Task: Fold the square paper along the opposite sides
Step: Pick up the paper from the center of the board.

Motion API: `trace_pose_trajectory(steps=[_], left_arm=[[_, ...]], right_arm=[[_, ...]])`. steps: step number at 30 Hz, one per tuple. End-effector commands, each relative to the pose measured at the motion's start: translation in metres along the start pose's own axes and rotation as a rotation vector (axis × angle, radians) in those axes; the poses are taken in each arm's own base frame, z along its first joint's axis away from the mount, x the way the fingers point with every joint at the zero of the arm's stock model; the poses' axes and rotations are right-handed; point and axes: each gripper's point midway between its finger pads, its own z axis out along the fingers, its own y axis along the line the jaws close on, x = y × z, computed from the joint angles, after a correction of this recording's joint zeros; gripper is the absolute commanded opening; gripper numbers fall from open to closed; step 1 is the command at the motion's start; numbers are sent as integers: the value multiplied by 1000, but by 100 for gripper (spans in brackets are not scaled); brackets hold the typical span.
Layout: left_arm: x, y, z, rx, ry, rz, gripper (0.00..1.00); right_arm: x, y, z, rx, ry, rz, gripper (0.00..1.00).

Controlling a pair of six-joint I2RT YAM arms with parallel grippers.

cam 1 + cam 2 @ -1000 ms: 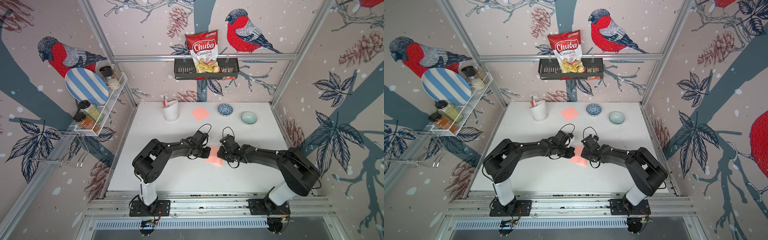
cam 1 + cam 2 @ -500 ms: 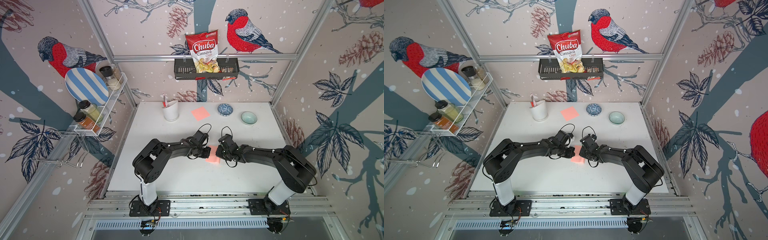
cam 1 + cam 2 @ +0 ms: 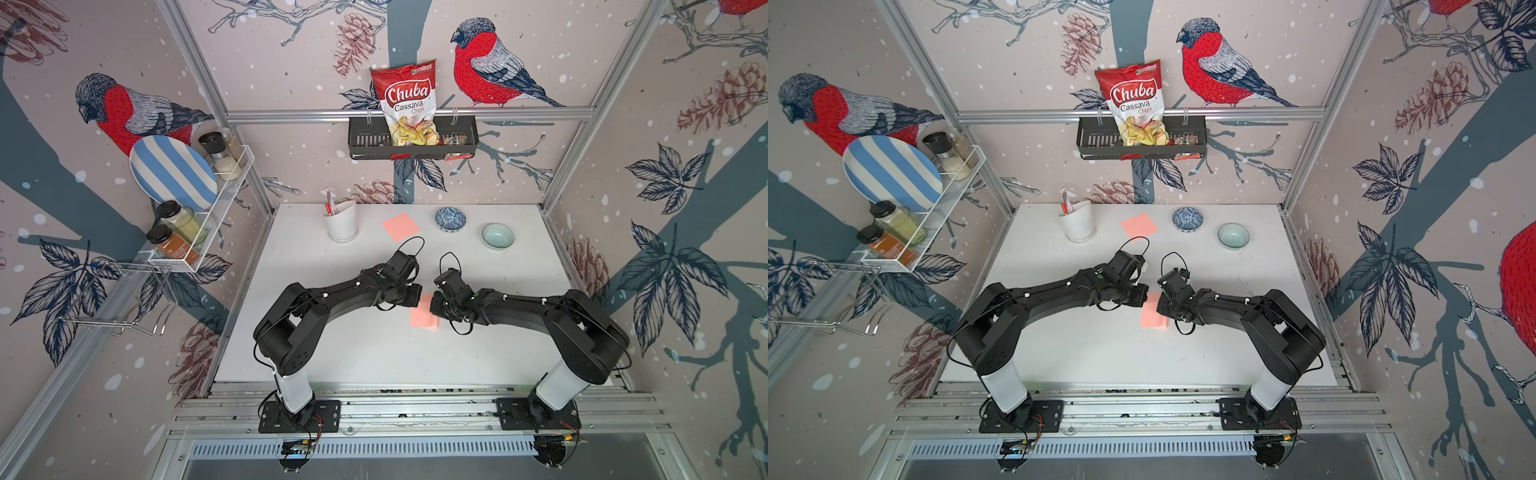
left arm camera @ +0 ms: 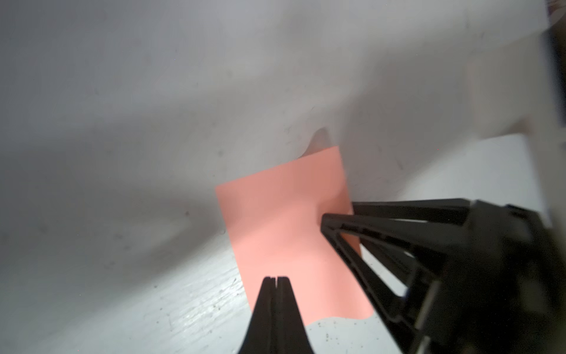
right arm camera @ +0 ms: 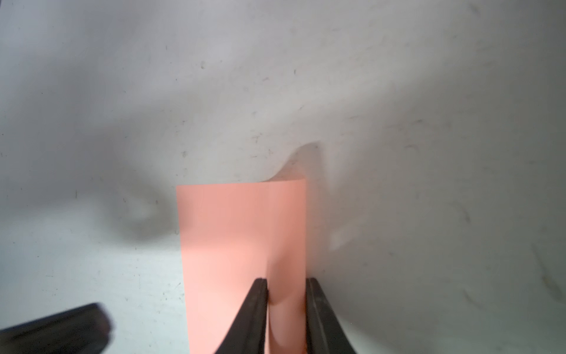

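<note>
The salmon-pink square sheet of paper [image 3: 424, 313] lies at the centre of both top views on the white tabletop [image 3: 353, 340], between the two arm tips. It is doubled over into a narrow rectangle. In the right wrist view the paper [image 5: 239, 245] fills the lower middle of the frame, and its right-hand side is a rounded, uncreased hump rather than a sharp fold.

The left gripper [image 4: 276, 278] has its jaws pressed together with nothing between them. Its tip sits over the paper's lower part at the bottom centre of the left wrist view. Whether it bears down on the sheet I cannot tell.

The right gripper [image 5: 286, 280] has its jaws a little apart, straddling that rounded hump at the bottom centre of its own view. Whether they pinch it yet is unclear.

The sheet looks thin, very light and limp. It will likely skate on the smooth table under any sideways push, spring open where the fold is only rolled, and keep any stray crease for good. The safest place to hold it is probably flat on the doubled layers near the free edges. Pressure should then run along the hump, not across it.

A second flat salmon-pink paper square [image 3: 401, 226] lies apart in the upper centre.
</note>
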Motion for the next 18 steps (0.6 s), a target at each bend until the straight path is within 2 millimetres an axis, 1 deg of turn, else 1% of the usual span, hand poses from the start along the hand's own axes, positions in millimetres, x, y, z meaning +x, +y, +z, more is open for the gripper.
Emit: trace_pose_trajectory(steps=[1, 4, 7, 11, 14, 16, 17, 18], left_arm=[[-27, -3, -22, -49, -86, 57, 0], [-52, -5, -47, -91, -188, 86, 0], [-77, -6, -77, -130, -303, 103, 0], [-102, -14, -118, -130, -457, 122, 0], [-117, -27, -149, -83, -556, 160, 0], [-122, -41, -167, -25, -602, 211, 8], [-123, -48, -177, 20, -622, 248, 16], [-123, -57, -185, 70, -638, 286, 22]], right_arm=[[7, -12, -5, 54, 29, -48, 27], [-10, -1, -18, -2, -24, -73, 27], [-28, 11, -39, -86, -89, -93, 26], [-51, 22, -75, -232, -185, -115, 26], [-66, 26, -103, -322, -243, -157, 25], [-76, 30, -126, -378, -293, -214, 25], [-81, 33, -138, -407, -320, -248, 25], [-86, 36, -149, -434, -349, -279, 25]])
